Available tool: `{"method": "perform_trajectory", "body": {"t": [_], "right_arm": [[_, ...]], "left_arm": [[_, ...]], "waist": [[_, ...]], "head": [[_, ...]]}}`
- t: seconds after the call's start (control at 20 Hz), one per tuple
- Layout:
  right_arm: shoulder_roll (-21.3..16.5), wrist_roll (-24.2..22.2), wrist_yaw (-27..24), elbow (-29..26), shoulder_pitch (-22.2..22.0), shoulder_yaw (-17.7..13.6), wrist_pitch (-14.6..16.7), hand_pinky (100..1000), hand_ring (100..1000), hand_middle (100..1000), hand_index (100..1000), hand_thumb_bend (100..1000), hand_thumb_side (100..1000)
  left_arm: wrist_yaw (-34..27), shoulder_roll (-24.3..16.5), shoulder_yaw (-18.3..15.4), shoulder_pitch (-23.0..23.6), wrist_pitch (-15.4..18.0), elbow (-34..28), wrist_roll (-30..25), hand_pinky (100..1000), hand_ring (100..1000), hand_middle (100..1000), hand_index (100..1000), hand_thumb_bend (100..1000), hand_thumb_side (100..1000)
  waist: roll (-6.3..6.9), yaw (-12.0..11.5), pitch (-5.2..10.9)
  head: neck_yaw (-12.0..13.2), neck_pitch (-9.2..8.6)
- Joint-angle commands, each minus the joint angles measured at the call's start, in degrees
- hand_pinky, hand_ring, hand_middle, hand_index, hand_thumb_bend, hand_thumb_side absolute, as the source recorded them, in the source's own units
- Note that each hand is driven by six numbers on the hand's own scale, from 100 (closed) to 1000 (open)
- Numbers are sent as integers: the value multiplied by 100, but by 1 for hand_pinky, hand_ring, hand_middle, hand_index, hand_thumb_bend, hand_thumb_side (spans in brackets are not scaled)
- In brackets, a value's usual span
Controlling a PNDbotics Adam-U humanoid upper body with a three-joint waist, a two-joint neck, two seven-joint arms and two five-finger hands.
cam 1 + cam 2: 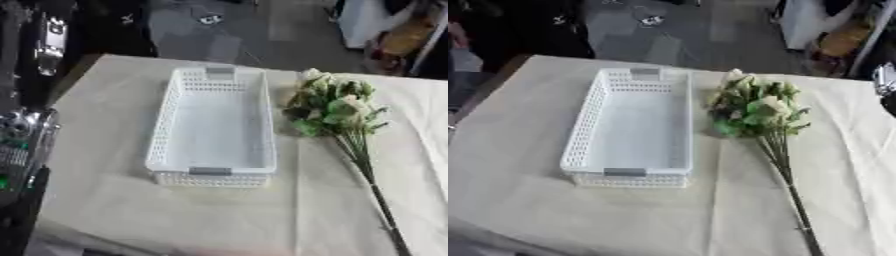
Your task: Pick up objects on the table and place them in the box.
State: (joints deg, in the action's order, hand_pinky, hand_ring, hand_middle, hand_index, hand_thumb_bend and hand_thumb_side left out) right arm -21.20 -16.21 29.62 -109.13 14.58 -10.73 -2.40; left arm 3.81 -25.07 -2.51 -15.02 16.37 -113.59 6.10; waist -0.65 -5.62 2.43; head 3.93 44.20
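Flower bunch lies beside the empty basket, toward the table's right edge. Left hand at the left edge: finger state cannot be told; right hand partly seen at the right edge. Long stems point away from the basket.

On the table, flowers lie right of the basket.

the left arm hangs at the left edge, black with silver joints; its hand can't be made out. a silver part of the right arm shows at the right edge.
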Motion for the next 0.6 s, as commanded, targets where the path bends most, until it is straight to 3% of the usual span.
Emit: {"method": "perform_trajectory", "body": {"t": [0.05,0.25,0.6], "right_arm": [[-346,-130,-717,769,153,302,-43,748,839,841,882,100,821],[-860,-333,-1306,2051,498,844,95,756,847,851,884,100,874],[-1045,-688,-1159,3293,1014,1464,310,770,847,859,888,100,905]], "left_arm": [[-6,-109,-34,-49,-26,-100,-9,579,720,667,840,100,764],[-31,-110,-9,-65,-33,-100,-38,579,721,671,840,100,765],[-58,-95,14,-91,-34,-100,-66,579,721,672,841,100,765]], "waist": [[-8,-38,52],[-24,-116,64],[-32,-185,58]], "head": [[-5,-9],[-59,-9],[-102,-9]]}}
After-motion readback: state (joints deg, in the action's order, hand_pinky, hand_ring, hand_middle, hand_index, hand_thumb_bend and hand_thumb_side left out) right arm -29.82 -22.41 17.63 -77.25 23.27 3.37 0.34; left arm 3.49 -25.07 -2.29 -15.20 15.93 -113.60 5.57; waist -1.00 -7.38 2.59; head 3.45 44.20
